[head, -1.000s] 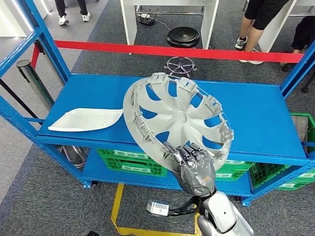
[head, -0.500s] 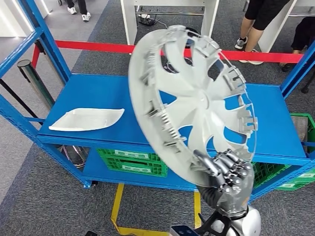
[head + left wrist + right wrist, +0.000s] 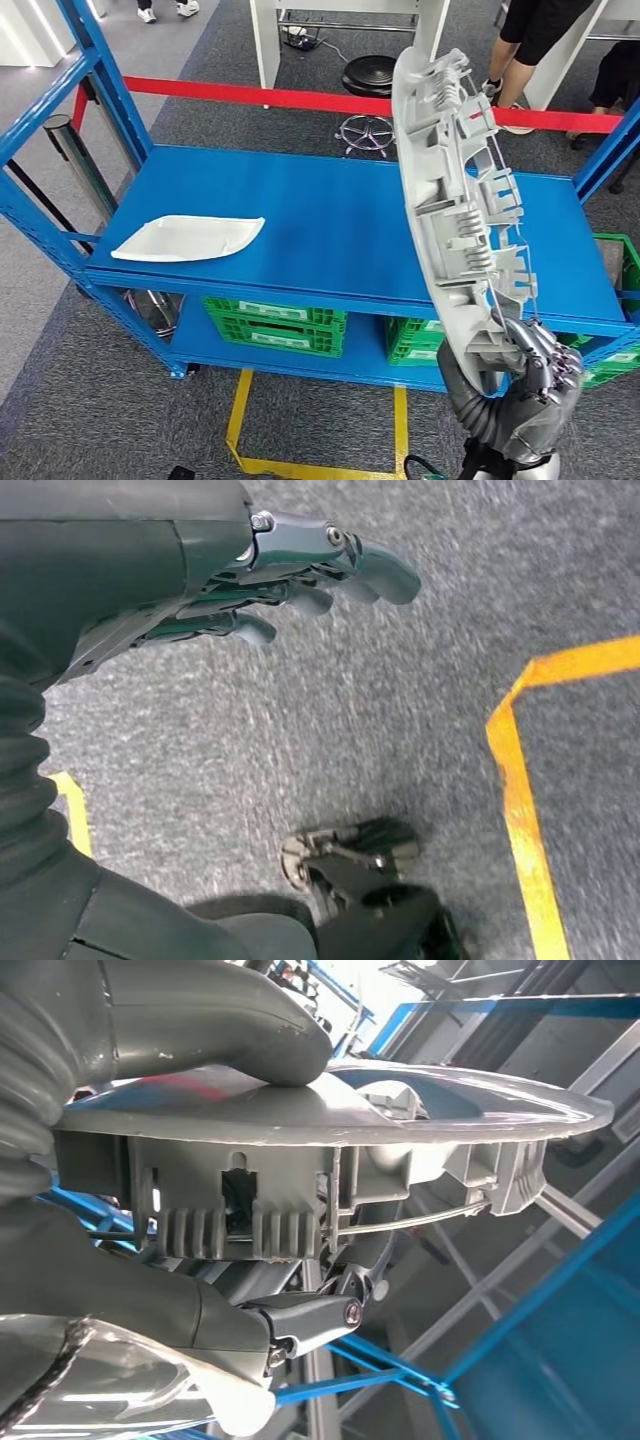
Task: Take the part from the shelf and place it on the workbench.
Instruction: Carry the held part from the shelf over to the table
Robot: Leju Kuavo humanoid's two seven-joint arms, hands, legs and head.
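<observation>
A large grey wheel cover (image 3: 460, 215) stands almost on edge above the right part of the blue shelf (image 3: 332, 225), its ribbed inner side facing me. My right hand (image 3: 528, 395) grips its lower rim. In the right wrist view the thumb lies on the smooth face of the wheel cover (image 3: 340, 1110) and the dark fingers (image 3: 302, 1315) clamp the ribbed inner rim. A white curved panel (image 3: 189, 238) lies on the shelf at the left. My left hand (image 3: 249, 580) hangs over the grey carpet with its fingers stretched out and nothing in them.
Green crates (image 3: 272, 325) sit on the lower shelf level. Blue uprights (image 3: 106, 80) frame the shelf at both ends. Behind it run a red barrier tape (image 3: 256, 97), white table legs and a black stool (image 3: 371, 75); people's legs (image 3: 521, 50) stand at the back right. Yellow floor tape (image 3: 241, 420).
My right hand has carried the wheel cover up and to the right, turning it from face-on to nearly edge-on. The view has shifted slightly.
</observation>
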